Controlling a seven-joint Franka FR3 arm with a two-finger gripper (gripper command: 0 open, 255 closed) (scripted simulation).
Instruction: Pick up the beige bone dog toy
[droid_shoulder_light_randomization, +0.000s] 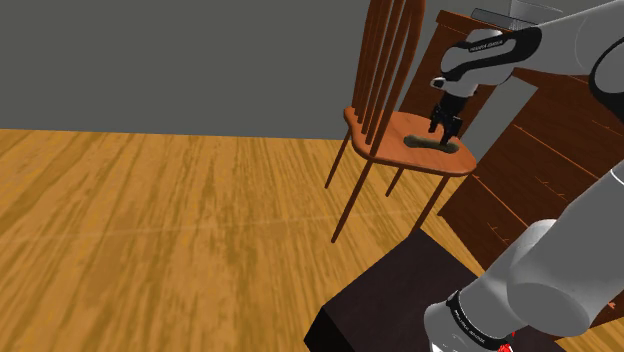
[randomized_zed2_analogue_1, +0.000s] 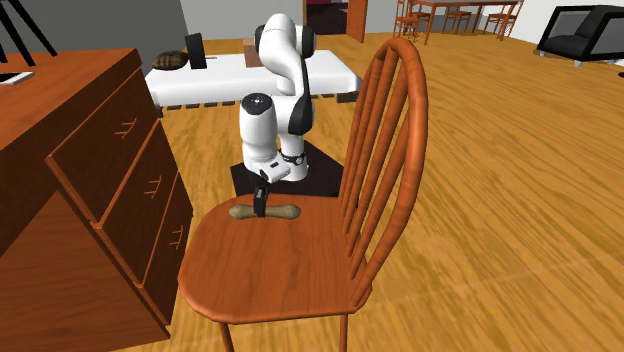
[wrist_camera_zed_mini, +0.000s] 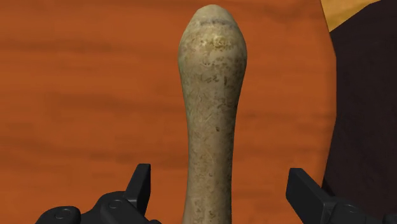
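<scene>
A beige, speckled bone dog toy lies flat on the seat of a reddish-brown wooden chair. My black gripper is straight above the bone's shaft, open, with one finger on each side and a gap between each finger and the bone. In the shoulder view the gripper hangs just over the bone near the seat's right edge. From the second exterior view the gripper comes down on the middle of the bone, close to the seat's far edge.
The chair's spindle back rises along one side of the seat. A brown dresser stands close on the other side. My black stand sits on the wooden floor just behind the chair. Farther off is a low white bed.
</scene>
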